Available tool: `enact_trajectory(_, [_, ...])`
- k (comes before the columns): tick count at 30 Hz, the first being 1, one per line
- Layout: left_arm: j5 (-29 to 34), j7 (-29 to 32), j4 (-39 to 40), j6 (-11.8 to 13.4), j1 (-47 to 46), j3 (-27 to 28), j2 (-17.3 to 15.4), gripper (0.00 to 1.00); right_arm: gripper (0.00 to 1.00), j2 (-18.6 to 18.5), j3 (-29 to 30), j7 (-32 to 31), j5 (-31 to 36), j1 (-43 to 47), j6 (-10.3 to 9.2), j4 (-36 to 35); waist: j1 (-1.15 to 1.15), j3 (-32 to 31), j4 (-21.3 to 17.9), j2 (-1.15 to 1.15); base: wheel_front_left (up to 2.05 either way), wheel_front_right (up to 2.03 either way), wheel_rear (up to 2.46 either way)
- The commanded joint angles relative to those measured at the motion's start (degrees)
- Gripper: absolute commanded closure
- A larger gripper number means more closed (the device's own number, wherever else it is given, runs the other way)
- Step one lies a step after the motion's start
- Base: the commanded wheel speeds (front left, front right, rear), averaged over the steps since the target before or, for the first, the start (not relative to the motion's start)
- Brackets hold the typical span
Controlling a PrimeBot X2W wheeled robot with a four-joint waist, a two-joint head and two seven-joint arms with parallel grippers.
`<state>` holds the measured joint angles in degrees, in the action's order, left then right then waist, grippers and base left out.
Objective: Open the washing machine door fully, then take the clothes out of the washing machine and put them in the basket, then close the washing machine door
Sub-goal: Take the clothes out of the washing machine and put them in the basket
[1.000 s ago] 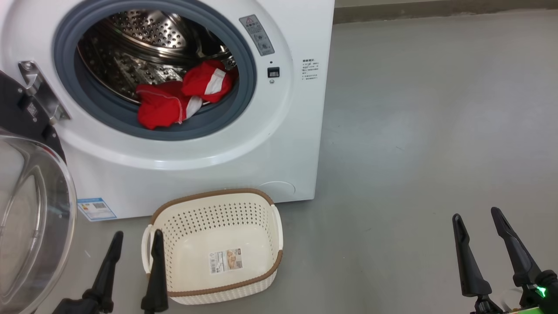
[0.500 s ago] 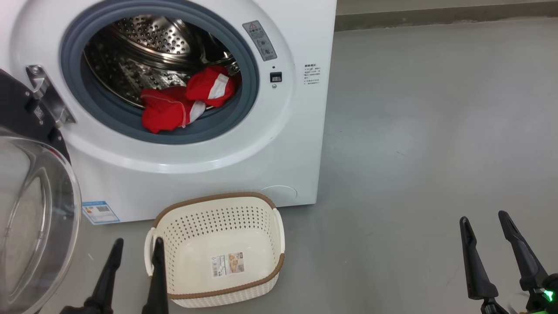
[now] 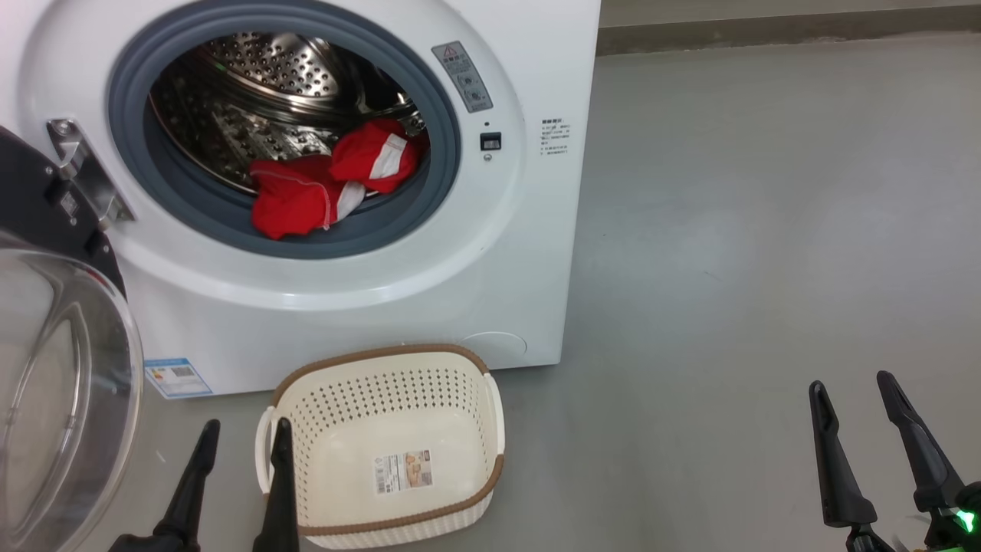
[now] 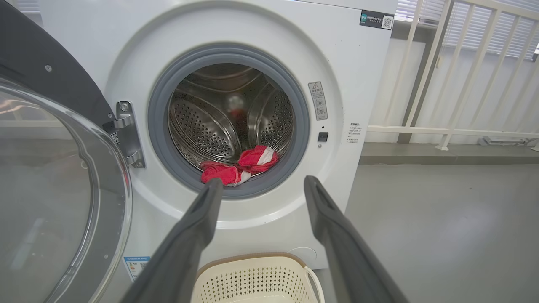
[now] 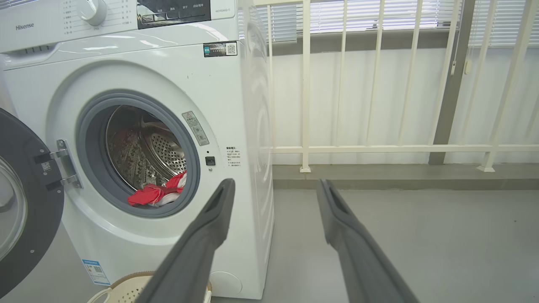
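Observation:
The white washing machine [image 3: 490, 253] stands with its black, glass-bowled door [image 3: 54, 368] swung open to the left. Red clothes [image 3: 329, 184] with white trim lie at the drum's front lip, also seen as red clothes [image 4: 238, 166] in the left wrist view and clothes [image 5: 158, 191] in the right wrist view. The cream basket [image 3: 383, 379] sits empty on the floor before the machine. My left gripper [image 3: 245, 437] is open, held level well above the basket. My right gripper [image 3: 851, 383] is open over bare floor at the right.
Grey floor [image 3: 766, 230] stretches to the right of the machine. A white railing [image 5: 379, 147] and a wall run behind it. The open door [image 4: 54, 189] fills the space at the left.
The whole head view has shifted slightly, with machine and basket lower and further right in the picture. Both grippers stay open and the clothes lie as before.

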<state>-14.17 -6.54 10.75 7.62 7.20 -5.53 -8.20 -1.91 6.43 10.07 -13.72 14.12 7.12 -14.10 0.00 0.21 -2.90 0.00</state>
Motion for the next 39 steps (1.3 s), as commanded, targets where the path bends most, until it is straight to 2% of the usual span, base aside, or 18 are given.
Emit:
enact_trajectory(1, [0.5,0.28,1.83,0.49,-1.25,1.77,-0.7,0.0,0.0,-0.97,-1.37,-0.01,-0.21,-0.57,0.36,-1.81,0.0,0.05,0.06,0.0,1.42,-1.42,0.0])
enact_trajectory(12, [0.22,-0.36,2.43,0.12,-1.48,0.96,-0.98,0.0,0.0,-0.97,-1.65,-0.03,-0.24,-0.89,0.36,-1.59,0.0,0.66,0.38,0.0,1.13,-1.13,0.0])
enact_trajectory(39, [-0.24,-0.99,1.82,0.97,-3.19,-0.23,-0.67,0.0,0.0,-0.97,-2.54,-0.09,0.28,-2.32,0.36,-0.98,0.0,2.34,1.03,0.0,0.02,-0.02,0.0])
